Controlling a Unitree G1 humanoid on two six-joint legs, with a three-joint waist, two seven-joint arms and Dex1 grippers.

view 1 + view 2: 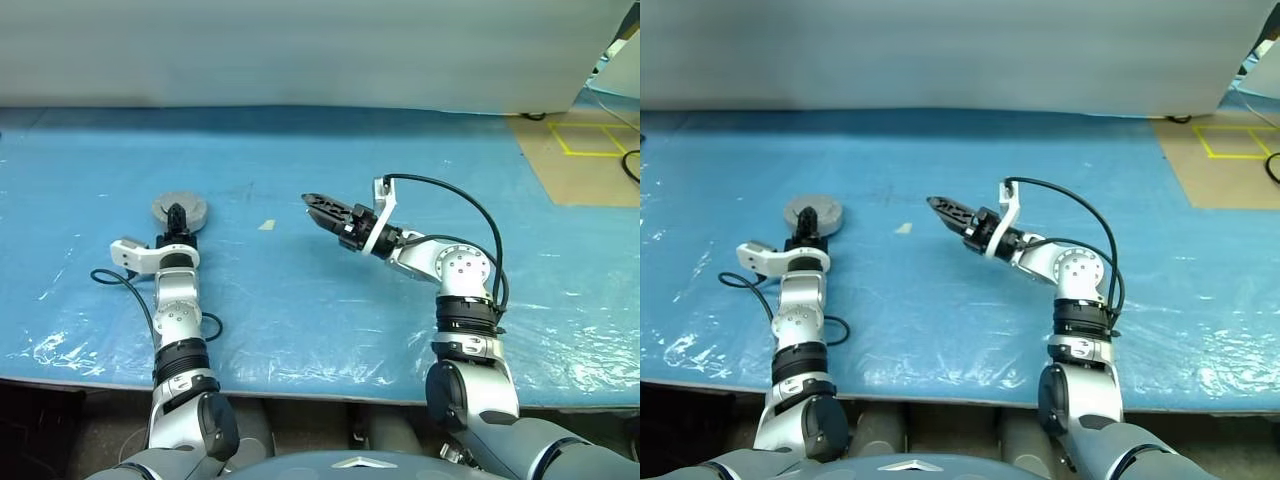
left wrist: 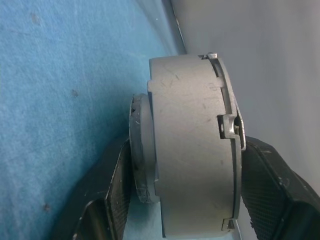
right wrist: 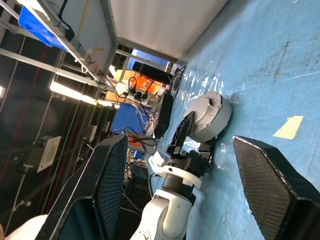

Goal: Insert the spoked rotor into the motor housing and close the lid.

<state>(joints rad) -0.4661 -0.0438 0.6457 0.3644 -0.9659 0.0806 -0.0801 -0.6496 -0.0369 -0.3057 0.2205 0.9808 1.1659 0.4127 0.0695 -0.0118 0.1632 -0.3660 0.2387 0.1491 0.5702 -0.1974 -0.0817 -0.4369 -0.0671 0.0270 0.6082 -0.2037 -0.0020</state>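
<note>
Table cover: blue plastic sheet [image 1: 300,300], wrinkled and shiny along the near edge
Wall: pale grey panel [image 1: 300,50] rising behind the table
Floor: brown patch with yellow tape lines [image 1: 590,140] at the far right corner
Marker: small pale tape scrap [image 1: 266,225] on the sheet (near mid-table)
Light: bright strip lamps [image 3: 75,92] among dark racks

- Head stereo pair: high up, facing fwd and down over blue-covered table [image 1: 300,300]; both eyes give same scene.
- L wrist cam: v. close, looking along its fingers at closed motor housing [image 2: 192,150].
- R wrist cam: further back, looking across table; shares housing and left gripper [image 3: 192,131] w/ head views.
</note>
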